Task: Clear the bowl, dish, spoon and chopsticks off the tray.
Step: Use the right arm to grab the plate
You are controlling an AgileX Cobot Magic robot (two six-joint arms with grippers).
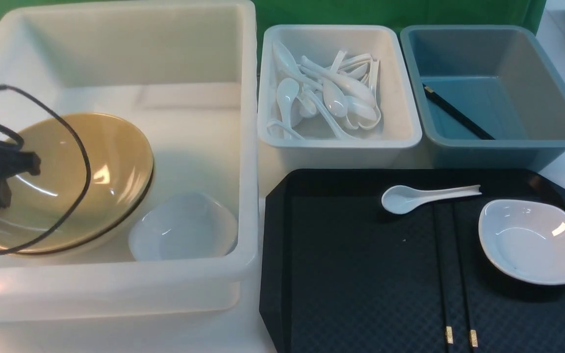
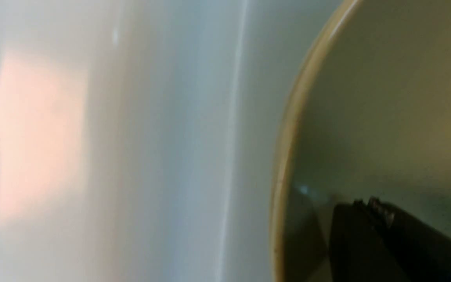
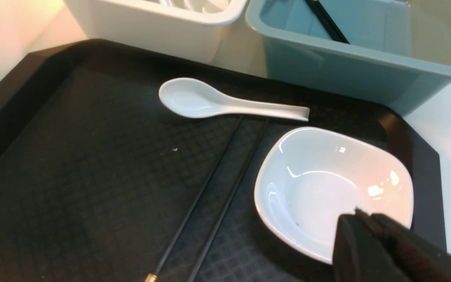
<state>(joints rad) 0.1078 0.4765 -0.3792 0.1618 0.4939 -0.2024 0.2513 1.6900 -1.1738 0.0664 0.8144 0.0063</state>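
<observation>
Bright, soft light; glare spots on bowl point(image 1: 91, 176) and dish point(image 1: 532, 242); left wrist view blurred, pinkish flare.

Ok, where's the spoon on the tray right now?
In the front view, the spoon lies near the far edge of the black tray, right of centre, just beyond the tips of the chopsticks and left of the white dish.

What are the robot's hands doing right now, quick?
Left gripper: closed, by the bowl, nothing seen in it.
Right gripper: closed, empty.
</observation>
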